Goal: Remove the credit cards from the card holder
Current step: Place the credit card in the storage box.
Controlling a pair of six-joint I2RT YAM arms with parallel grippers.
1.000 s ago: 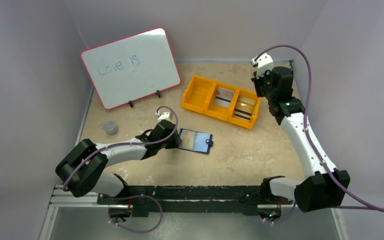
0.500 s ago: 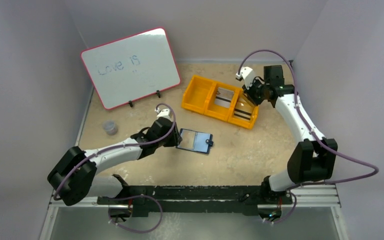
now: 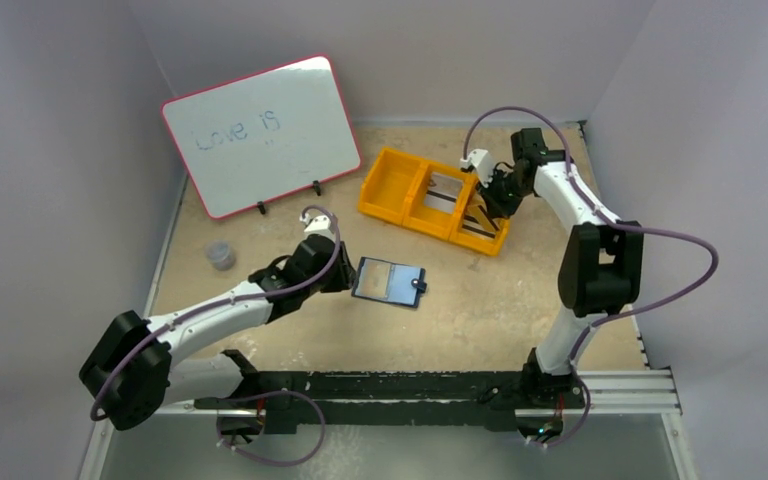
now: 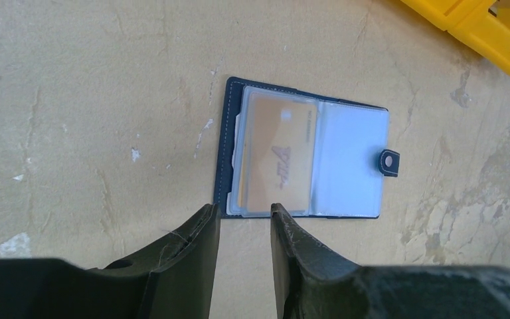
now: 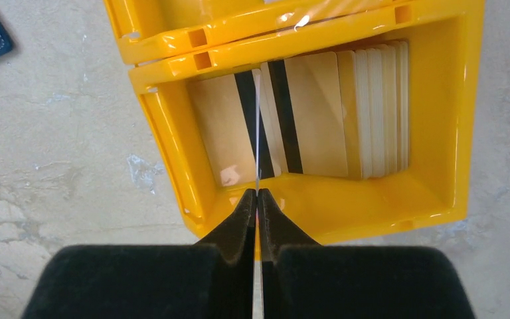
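Your right pincer (image 5: 257,197) is closed tight on one credit card (image 5: 257,126), seen edge-on as a thin pale line standing up between the pads. It hangs over the end compartment of the orange tray (image 5: 170,126), which has three compartments. That compartment already holds a leaning row of cards (image 5: 319,113). Two of them show a dark stripe, and the rest overlap too closely for you to count. From the top view, the middle compartment has at least one more striped card (image 3: 447,190). Your left pincer (image 4: 244,216) is parted by a narrow gap with nothing in it, low over the desk (image 4: 73,100), its tips just short of the near edge of the card holder (image 4: 348,159). The single holder lies open and flat, well apart from the tray, with its snap tab (image 4: 390,159) on the right-hand side. One yellowish card (image 4: 275,156) shows through its clear pocket. Farther out stand one whiteboard (image 3: 260,135) and one small grey object (image 3: 221,256).
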